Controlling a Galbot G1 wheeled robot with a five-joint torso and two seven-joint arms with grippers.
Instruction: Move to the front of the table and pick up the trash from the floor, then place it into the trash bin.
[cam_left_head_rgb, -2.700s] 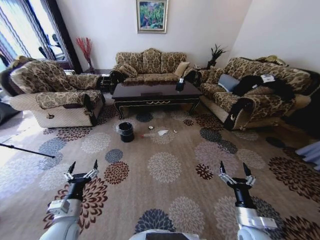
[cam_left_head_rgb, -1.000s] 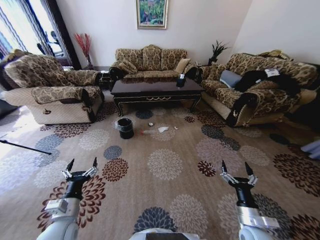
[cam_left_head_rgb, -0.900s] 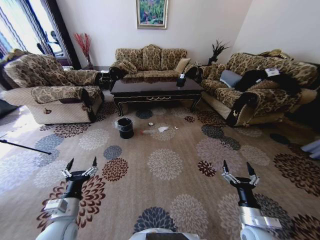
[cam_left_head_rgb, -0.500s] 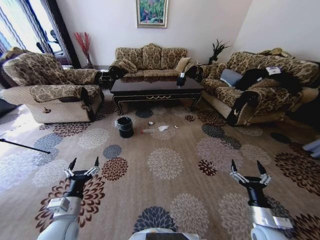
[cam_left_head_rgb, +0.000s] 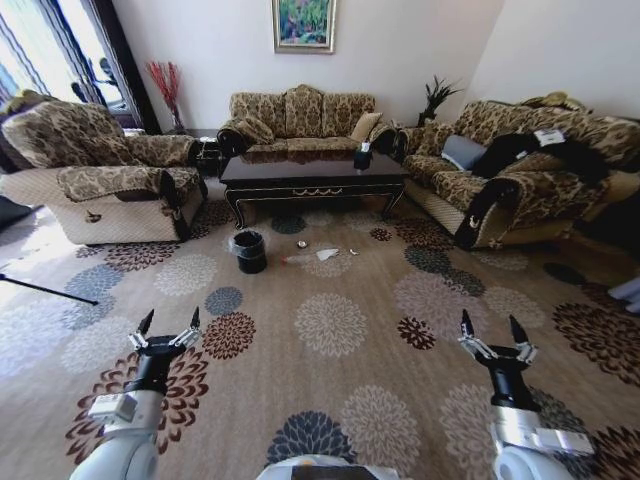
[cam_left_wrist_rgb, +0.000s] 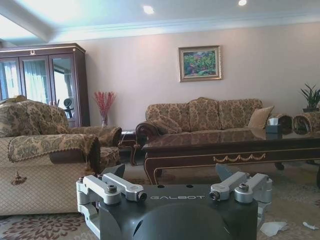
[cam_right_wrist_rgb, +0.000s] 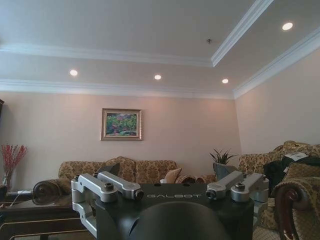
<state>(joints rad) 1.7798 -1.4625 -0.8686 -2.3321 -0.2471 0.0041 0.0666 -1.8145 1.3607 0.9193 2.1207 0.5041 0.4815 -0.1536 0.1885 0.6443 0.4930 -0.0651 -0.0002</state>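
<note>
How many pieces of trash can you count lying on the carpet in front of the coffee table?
4: a small round piece nearest the table, crumpled white paper just right of it, a small white piece right of the paper, and a clear bottle between the paper and the black bin. Tinier scraps may go unseen.

Glossy dark wood table (cam_left_head_rgb: 312, 170), crinkly plastic-lined bin (cam_left_head_rgb: 249, 251), woven carpet (cam_left_head_rgb: 340, 340).

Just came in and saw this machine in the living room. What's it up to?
A wheeled robot stands on the flowered carpet, well short of the coffee table. Both its arms are held out low in front, the left gripper and right gripper open and empty. By the table lie bits of trash next to a small black bin. Nothing is picked up yet.
</note>
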